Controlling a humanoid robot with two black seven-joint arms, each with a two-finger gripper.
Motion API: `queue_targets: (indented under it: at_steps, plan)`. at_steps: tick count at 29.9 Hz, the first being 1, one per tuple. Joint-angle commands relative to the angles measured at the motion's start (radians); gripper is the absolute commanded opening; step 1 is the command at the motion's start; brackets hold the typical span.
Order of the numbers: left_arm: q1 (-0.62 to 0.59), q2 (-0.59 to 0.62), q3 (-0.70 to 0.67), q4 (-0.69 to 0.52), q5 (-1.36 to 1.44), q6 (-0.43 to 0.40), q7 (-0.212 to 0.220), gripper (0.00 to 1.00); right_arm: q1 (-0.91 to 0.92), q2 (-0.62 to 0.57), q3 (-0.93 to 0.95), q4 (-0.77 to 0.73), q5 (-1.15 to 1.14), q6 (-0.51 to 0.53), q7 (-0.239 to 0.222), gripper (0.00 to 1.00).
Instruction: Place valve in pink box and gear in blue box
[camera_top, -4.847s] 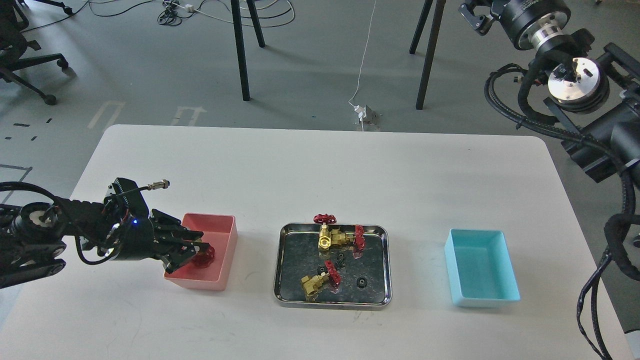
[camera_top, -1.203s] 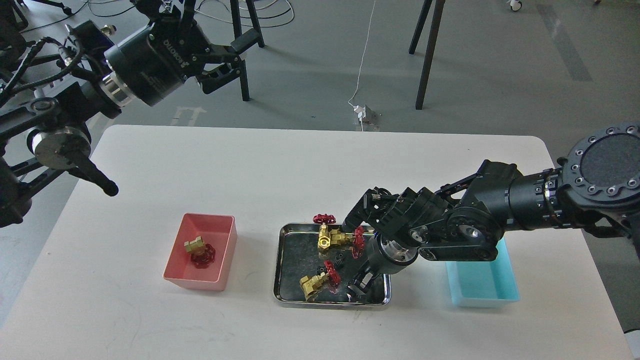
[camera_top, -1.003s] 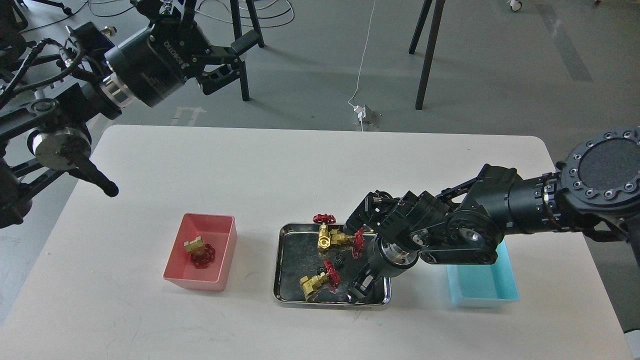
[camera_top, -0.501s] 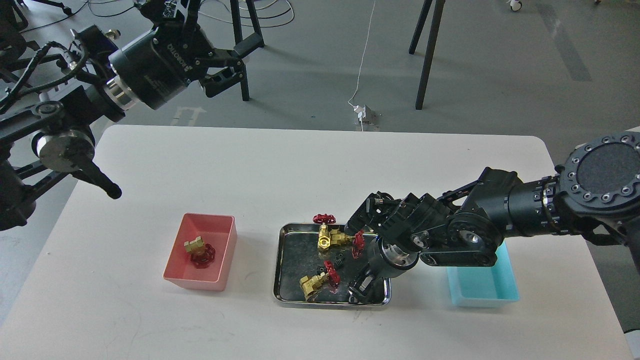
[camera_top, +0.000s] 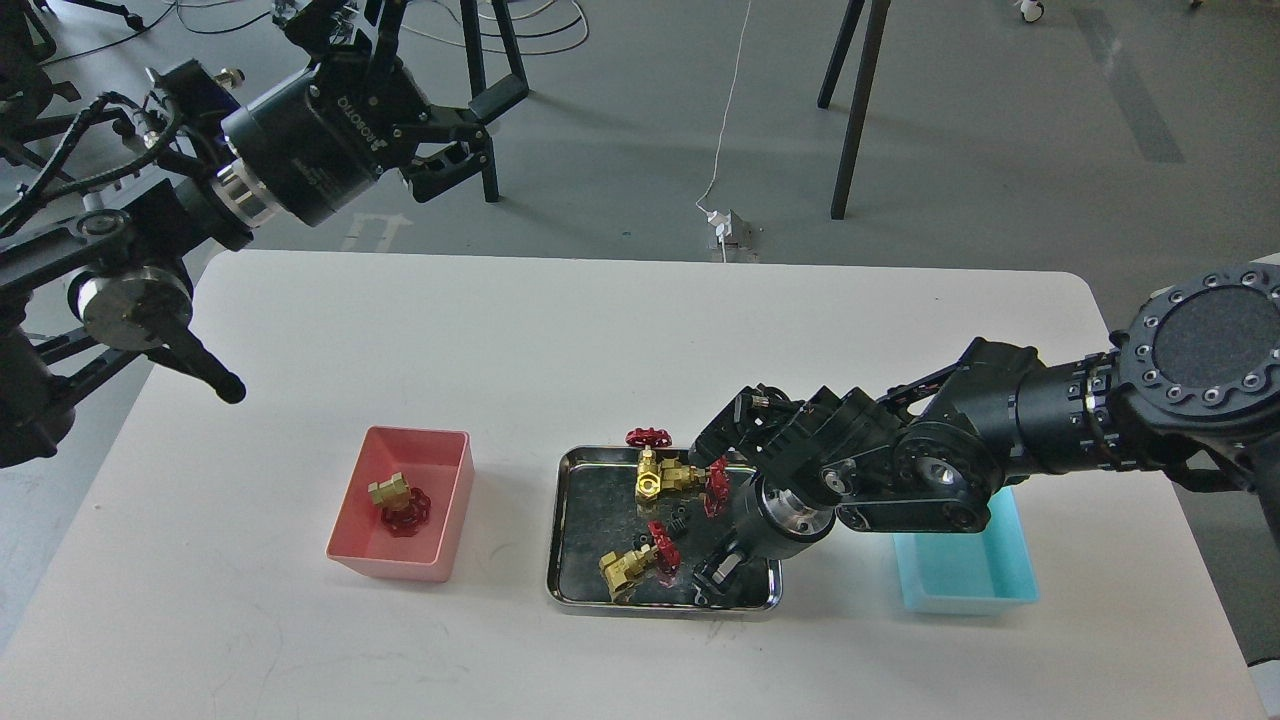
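— One valve (camera_top: 400, 504) already lies in the pink box (camera_top: 452, 478). Where is the gear?

— Presumably under the right gripper (camera_top: 716, 580), which reaches down into the near right corner of the steel tray (camera_top: 565, 520); the gear itself is hidden, and the fingers are too dark to tell whether they pinch anything.

— And the blue box (camera_top: 1010, 578)?

— Just right of the tray, partly under that arm, so the carry looks short.

— The left gripper (camera_top: 455, 135)?

— Raised far left, fingers spread, likely keeping clear.
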Motion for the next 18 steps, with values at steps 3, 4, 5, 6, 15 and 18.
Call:
queue_targets:
  at_steps: [3,4,5,6,15,18]
  plan:
    - [0.002,-0.001,0.0,0.002,-0.001,0.0,0.0,0.99,-0.002,0.0,-0.002,0.0,-0.001,0.001,0.001,0.38]
    - [0.002,-0.001,0.0,0.002,0.001,0.0,0.0,0.99,-0.002,0.0,-0.002,0.0,-0.001,0.002,0.001,0.38]
    - [0.005,-0.001,0.0,0.002,0.001,0.0,0.0,0.99,-0.002,0.0,-0.002,-0.001,-0.003,0.002,0.001,0.38]
    - [0.008,-0.001,0.0,0.002,0.001,0.0,0.0,0.99,-0.002,0.0,-0.002,-0.001,-0.004,0.002,0.002,0.38]
    - [0.017,-0.003,0.0,0.002,0.001,0.0,0.0,0.99,-0.002,0.0,-0.029,0.0,-0.001,0.008,0.002,0.24]
    - [0.017,-0.003,0.0,0.002,-0.001,0.0,0.0,0.99,0.001,0.0,-0.029,0.002,-0.001,0.008,0.002,0.18]
